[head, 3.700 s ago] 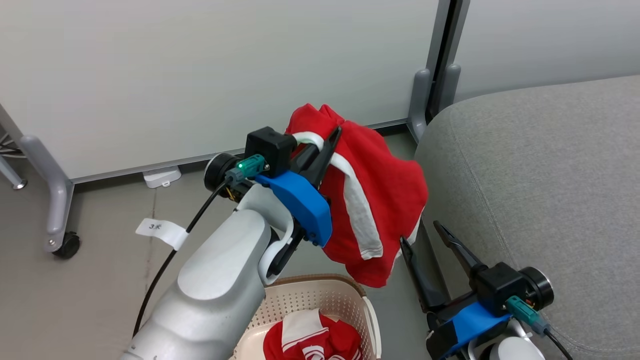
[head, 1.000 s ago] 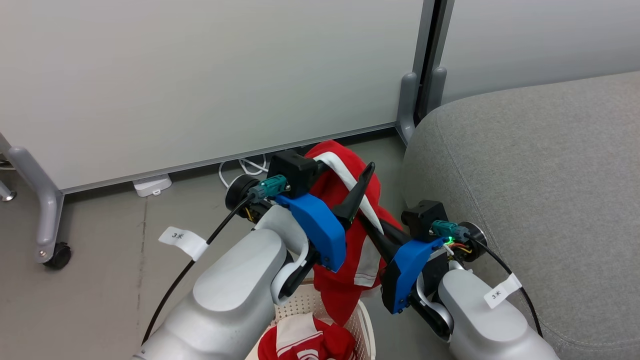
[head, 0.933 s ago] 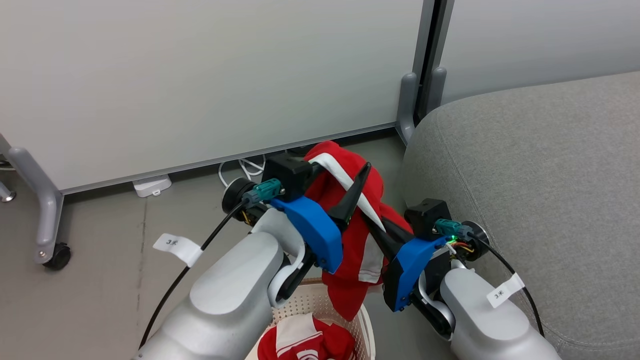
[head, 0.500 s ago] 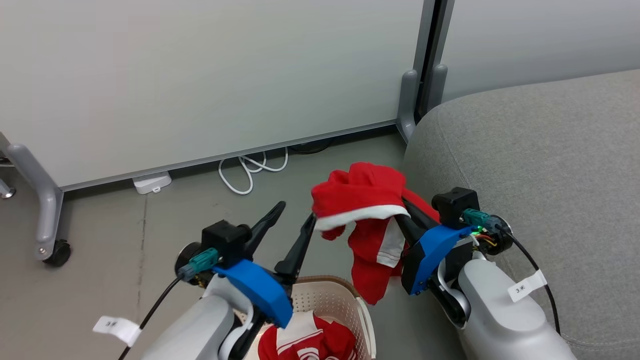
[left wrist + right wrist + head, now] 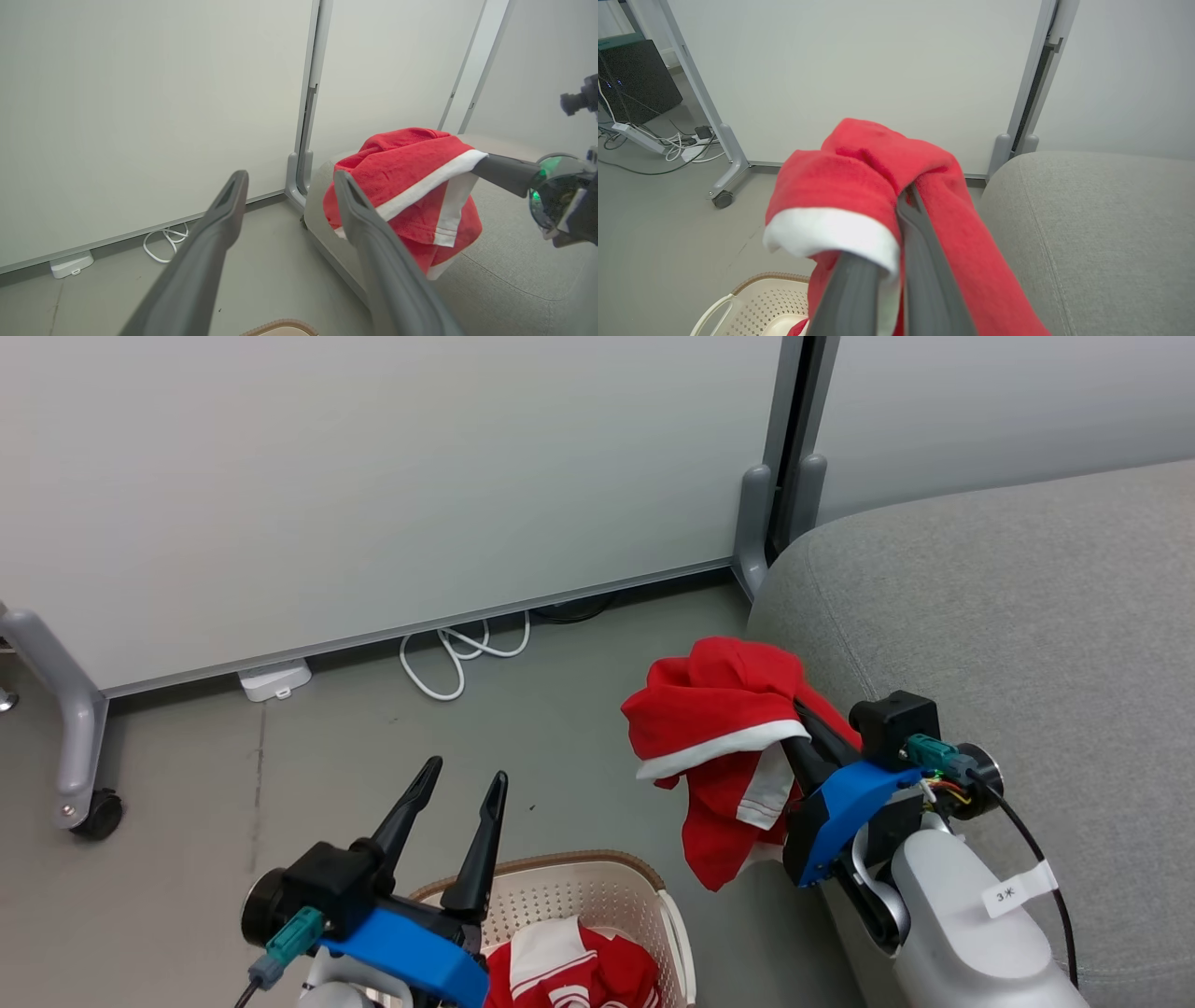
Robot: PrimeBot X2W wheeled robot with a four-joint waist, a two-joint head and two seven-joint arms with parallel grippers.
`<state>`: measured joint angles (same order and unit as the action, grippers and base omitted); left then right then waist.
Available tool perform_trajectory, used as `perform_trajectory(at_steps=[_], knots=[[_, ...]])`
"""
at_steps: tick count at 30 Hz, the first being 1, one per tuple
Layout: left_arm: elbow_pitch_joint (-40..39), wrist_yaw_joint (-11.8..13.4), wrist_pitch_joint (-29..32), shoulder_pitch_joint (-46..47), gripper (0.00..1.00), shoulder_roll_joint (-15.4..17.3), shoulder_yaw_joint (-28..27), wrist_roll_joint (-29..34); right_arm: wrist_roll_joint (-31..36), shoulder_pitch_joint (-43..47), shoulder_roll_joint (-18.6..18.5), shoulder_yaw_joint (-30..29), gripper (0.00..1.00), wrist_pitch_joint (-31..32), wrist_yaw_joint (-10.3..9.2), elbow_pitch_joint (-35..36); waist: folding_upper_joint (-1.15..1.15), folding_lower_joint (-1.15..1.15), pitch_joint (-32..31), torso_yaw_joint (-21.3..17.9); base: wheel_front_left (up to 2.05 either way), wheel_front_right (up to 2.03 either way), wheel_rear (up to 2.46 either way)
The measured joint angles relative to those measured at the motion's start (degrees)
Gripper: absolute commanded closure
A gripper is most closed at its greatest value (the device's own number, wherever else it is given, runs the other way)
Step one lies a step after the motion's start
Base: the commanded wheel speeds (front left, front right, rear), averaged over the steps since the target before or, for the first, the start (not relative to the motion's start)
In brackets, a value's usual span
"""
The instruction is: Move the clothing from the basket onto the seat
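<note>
Garment one [image 5: 719,733]: red, with a white band and white trim. It is draped over the fingers of the right gripper [image 5: 808,747] and hangs in the air. The pincer is closed on the fabric; the right wrist view shows the two dark fingers pressed together, with cloth folded over and between them. The loose lower end dangles above the floor [image 5: 373,747], in the gap between basket and seat.

The seat [image 5: 1008,616] is a big grey cushion just to the right of the hanging cloth. Its rounded near edge lies right behind the garment. I cannot tell whether fabric touches upholstery.

Garment two [image 5: 569,971] is red with white panels and lies bunched inside the basket [image 5: 579,861], which sits low in the head view. The basket has cream perforated walls and a brown rim.

The left gripper [image 5: 465,770] is over the basket's left rear rim, fingers spread wide and holding nothing. It is well apart from the held garment. In the left wrist view the red cloth sits past its right finger.

Surroundings: a pale partition panel [image 5: 373,476] stands behind everything. Its grey post [image 5: 754,523] comes down close to the seat's far corner. A coil of white cable [image 5: 457,658] and a small white box [image 5: 274,679] lie on the floor at the panel's foot. A grey leg with a black caster [image 5: 93,814] is at far left. A paper tag [image 5: 1018,894] hangs on the right arm's cable.
</note>
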<state>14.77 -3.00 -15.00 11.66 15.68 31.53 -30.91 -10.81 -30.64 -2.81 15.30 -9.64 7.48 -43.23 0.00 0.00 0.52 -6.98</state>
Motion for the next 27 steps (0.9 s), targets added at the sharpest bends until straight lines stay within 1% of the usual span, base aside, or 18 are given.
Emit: perform_trajectory(at_steps=[3, 6, 11, 17, 27], knots=[[-2.3, -0.1, 0.0, -3.3, 0.0, -0.7, -3.2, 3.1, 1.5, 1.9, 0.0, -1.1, 1.0, 0.9, 0.0, 2.6, 0.0, 0.0, 0.1, -0.7, 0.0, 0.0, 0.0], [-4.3, -0.6, 0.0, -6.2, 0.0, -2.0, -6.8, 4.8, 1.9, 4.2, 0.0, -1.9, 1.0, 2.3, 0.0, 5.3, 0.0, 0.0, 0.2, -1.5, 0.0, 0.0, 0.0], [-4.8, -1.9, -0.1, -9.1, 0.0, -3.2, -10.2, 7.4, 3.0, 7.0, 0.0, -3.2, 1.0, 4.6, 0.0, 9.7, 0.0, 0.0, 0.5, -3.1, 0.0, 0.0, 0.0], [-4.1, -3.2, -0.1, -9.3, 0.0, -4.4, -11.5, 9.2, 2.6, 8.0, 0.0, -2.9, 1.0, 6.3, 0.0, 13.8, 0.0, 0.0, 0.9, -6.3, 0.0, 0.0, 0.0], [-2.7, -4.1, -0.1, -8.1, 0.0, -5.4, -12.0, 9.7, 2.0, 9.7, 0.0, -2.6, 1.0, 7.7, 0.0, 17.7, 0.0, 0.0, 1.5, -14.1, 0.0, 0.0, 0.0]])
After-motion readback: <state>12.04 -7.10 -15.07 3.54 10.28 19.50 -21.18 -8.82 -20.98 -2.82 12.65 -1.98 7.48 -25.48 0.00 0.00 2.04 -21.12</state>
